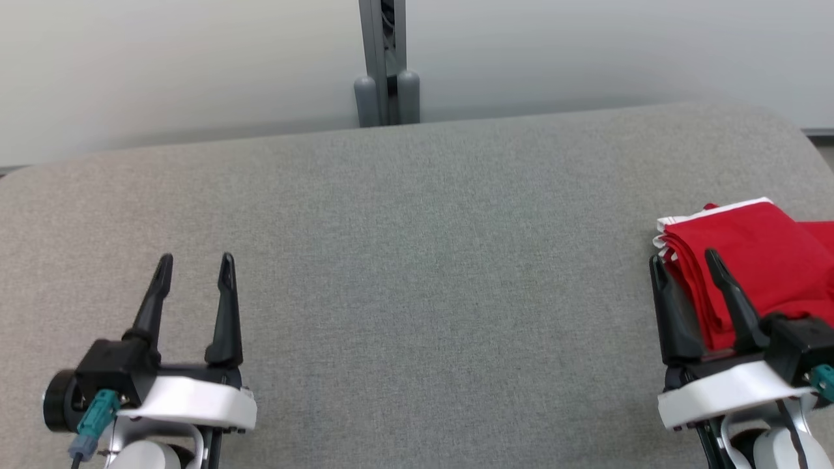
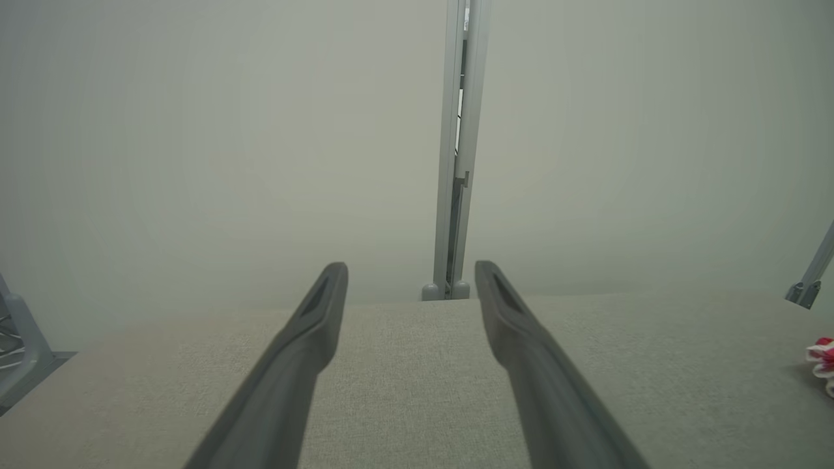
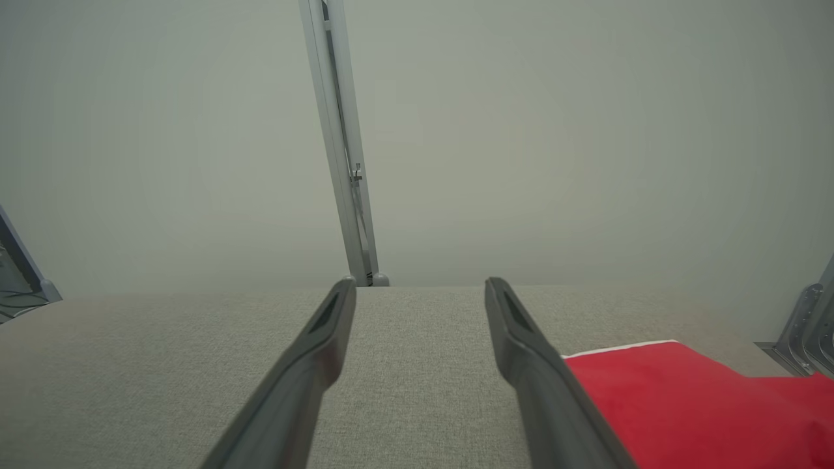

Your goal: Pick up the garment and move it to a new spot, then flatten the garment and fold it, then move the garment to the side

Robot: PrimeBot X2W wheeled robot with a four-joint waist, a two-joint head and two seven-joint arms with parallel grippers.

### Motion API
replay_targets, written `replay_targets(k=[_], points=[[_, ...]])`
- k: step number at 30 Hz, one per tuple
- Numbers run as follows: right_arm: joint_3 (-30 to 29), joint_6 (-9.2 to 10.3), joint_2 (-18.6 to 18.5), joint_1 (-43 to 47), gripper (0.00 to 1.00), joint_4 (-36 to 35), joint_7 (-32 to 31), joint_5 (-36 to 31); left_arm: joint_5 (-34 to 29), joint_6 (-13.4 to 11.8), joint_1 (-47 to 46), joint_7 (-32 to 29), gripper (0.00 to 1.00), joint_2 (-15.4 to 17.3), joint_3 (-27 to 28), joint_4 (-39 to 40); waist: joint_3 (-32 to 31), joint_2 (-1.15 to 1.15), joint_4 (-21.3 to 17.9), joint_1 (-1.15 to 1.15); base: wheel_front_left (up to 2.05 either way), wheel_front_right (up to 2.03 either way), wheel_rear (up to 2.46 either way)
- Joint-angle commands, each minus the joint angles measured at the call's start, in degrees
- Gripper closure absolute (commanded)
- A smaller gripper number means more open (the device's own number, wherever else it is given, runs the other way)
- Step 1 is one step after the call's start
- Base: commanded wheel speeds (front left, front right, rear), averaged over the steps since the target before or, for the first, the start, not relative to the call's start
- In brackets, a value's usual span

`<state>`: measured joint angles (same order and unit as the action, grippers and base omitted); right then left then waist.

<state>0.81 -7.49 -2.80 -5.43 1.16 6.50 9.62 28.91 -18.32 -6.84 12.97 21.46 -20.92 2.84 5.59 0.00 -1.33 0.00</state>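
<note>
Left hand (image 1: 195,259) and right hand (image 1: 684,257) are held spread and empty over the desk (image 1: 417,273), the right just beside the folded garment (image 1: 756,244).

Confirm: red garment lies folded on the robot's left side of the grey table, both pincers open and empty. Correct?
Not quite: the side is wrong. The head view shows the folded red garment on the robot's right side of the grey table, beside the right pincer. The rest holds: the left pincer and the right pincer are both open and empty.
</note>
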Motion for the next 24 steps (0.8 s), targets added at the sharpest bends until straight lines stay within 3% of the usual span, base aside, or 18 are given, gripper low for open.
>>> replay_targets(k=[1, 10, 24], points=[[-0.1, -0.01, -0.2, 0.9, 0.00, 0.2, 0.2, 0.0, 0.4, -0.3, 0.8, 0.2, 0.00, 0.2, 0.2, -0.2, -1.5, 0.00, 0.6, 0.00, 0.00, 0.00, 0.00], [-2.8, -0.01, -0.2, 7.0, 0.00, -1.3, -1.2, 1.3, 2.0, -1.1, 6.5, -0.4, 0.00, 0.7, 0.1, -1.5, -5.8, 0.00, 1.6, 0.00, 0.00, 0.00, 0.00], [-3.1, -0.01, -0.2, 9.1, 0.00, -2.8, -1.8, 2.4, 3.3, -0.5, 7.3, -1.1, 0.00, 1.4, 0.1, -2.2, -6.6, 0.00, 1.7, 0.00, 0.00, 0.00, 0.00]])
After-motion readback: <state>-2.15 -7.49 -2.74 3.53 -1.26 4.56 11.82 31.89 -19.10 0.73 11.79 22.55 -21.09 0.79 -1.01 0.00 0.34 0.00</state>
